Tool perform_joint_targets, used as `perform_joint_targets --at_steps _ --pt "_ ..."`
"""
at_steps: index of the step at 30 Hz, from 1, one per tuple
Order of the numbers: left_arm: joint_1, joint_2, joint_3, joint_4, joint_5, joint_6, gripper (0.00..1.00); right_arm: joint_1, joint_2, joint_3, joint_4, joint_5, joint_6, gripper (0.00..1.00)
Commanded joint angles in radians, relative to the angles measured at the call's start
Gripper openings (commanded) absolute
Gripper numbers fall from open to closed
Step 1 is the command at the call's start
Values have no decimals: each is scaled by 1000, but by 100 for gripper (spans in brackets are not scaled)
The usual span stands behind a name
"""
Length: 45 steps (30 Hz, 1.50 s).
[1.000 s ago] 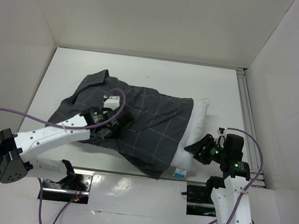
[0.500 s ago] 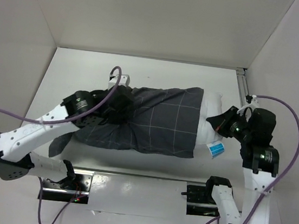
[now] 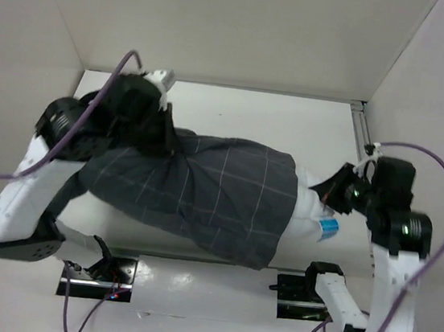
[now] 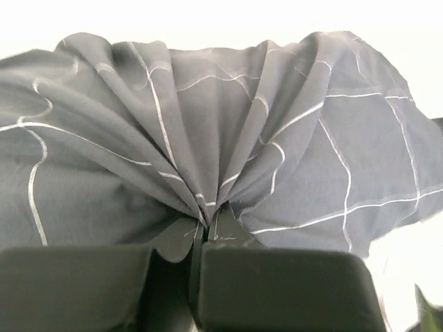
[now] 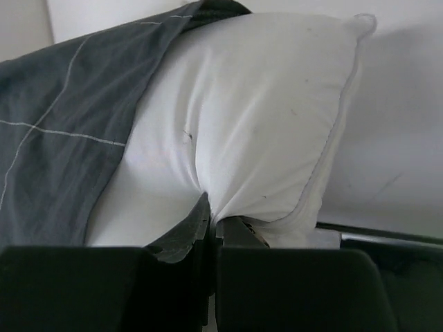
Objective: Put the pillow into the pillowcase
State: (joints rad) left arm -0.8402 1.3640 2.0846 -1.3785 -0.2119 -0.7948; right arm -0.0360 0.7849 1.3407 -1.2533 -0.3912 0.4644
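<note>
We've got the left end effector (image 4: 208, 225) clenched on a bunched fold of the pillowcase (image 3: 202, 192), and the right end effector (image 5: 213, 223) pinching the pillow (image 5: 263, 117) at its bare end. Pillow mostly sleeved, long axis left-right. The exposed end faces the right arm, so the push should come from there.

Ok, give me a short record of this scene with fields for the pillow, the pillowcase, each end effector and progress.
pillow: white, right end exposed, blue tag showing
pillowcase: dark grey check, covering most of the pillow
left end effector: shut on bunched pillowcase fabric
right end effector: shut on the pillow's exposed end
progress: partly in, not finished
</note>
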Motion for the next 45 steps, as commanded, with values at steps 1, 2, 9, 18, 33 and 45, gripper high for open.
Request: perform_joint_targets --at_steps 1,2,9,18,33,45 --pt "212 248 136 200 60 259 0 10 274 -26 242 71 -13 0" --pt "251 311 167 223 60 287 18 10 340 -26 356 61 -13 1" --pt "363 608 348 202 -23 330 94 -45 723 95 627 98 14 82" --pt "227 351 -21 417 -122 293 82 -105 582 -147 824 167 23 94" --pt "176 293 -466 274 -133 102 93 65 277 -564 649 58 54 98" --pt "243 432 -295 527 262 180 0 148 321 -464 821 75 166 0"
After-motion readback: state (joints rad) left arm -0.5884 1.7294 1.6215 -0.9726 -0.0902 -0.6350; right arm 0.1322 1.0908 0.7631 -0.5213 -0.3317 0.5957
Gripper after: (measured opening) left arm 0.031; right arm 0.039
